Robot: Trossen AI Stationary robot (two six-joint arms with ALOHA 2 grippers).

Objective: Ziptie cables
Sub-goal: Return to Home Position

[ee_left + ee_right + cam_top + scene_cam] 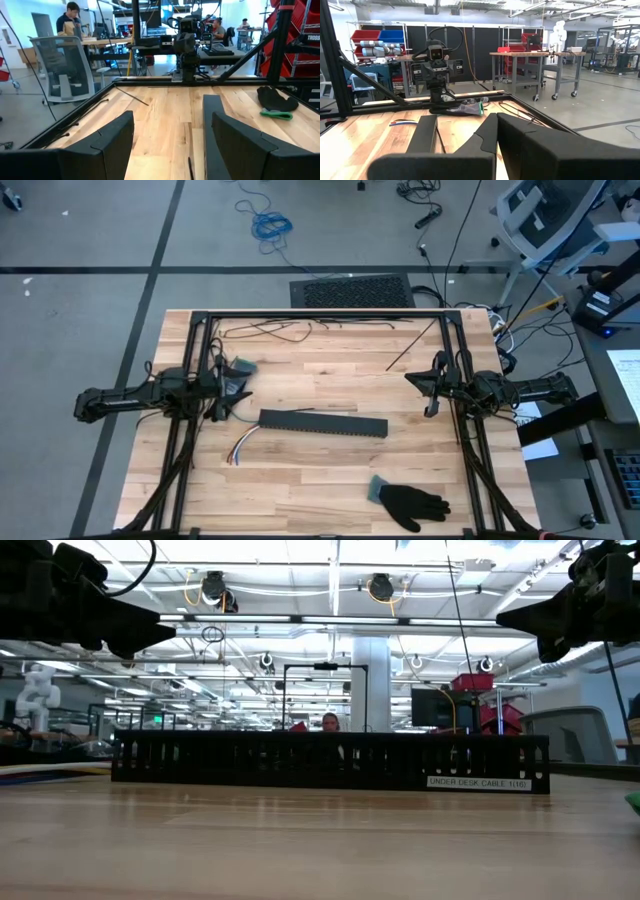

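Wooden bench [300,490] carries the black duct [323,423] at its centre, with the cables [240,448] trailing from its left end. The left gripper [236,388] and right gripper [428,387] hover at either side, fingers apart and empty. If the left gripper pulls away low, it could snag those loose ends and drag the duct.

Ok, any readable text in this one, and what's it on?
"UNDER DESK CABLE 1(16)": white label on the black cable duct; the last characters are uncertain.
"TROSS": cut off at the picture's edge, by the red rack.
Nothing else is legible.
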